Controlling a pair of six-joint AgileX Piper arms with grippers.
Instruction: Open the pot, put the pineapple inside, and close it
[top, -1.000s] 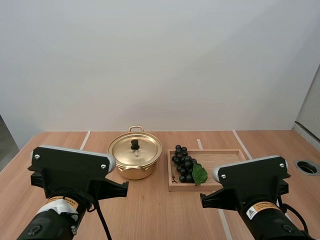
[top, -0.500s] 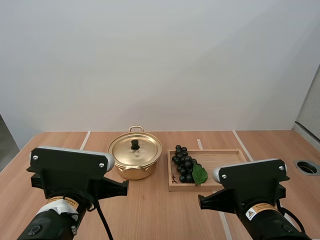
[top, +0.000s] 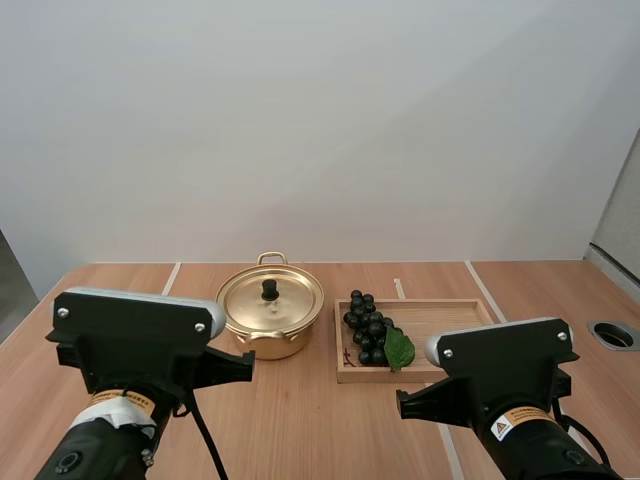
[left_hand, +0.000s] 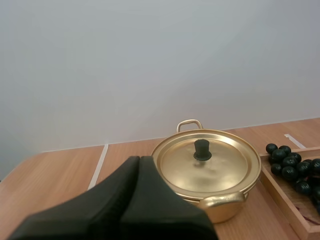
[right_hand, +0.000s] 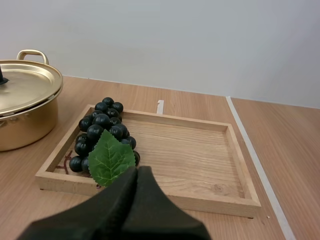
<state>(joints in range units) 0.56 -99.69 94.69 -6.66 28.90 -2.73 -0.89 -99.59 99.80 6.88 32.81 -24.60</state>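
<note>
Lid (top: 291, 292) on pot (top: 270, 346), grapes (top: 366, 326) in tray (top: 445, 326), left end effector (left_hand: 139, 160) closed, right end effector (right_hand: 136, 171) closed

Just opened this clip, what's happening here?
Nothing is in hand yet. The left pincer, shut on nothing, points at the gold pot, whose lid is on. The right pincer, also shut and empty, points at the wooden tray, where a bunch of dark grapes lies at the end beside the pot.

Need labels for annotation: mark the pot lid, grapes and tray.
pot lid (left_hand: 202, 149), left wrist view, its black knob.
grapes (right_hand: 102, 120), right wrist view, a middle berry.
tray (right_hand: 190, 155), right wrist view, bare floor.
</note>
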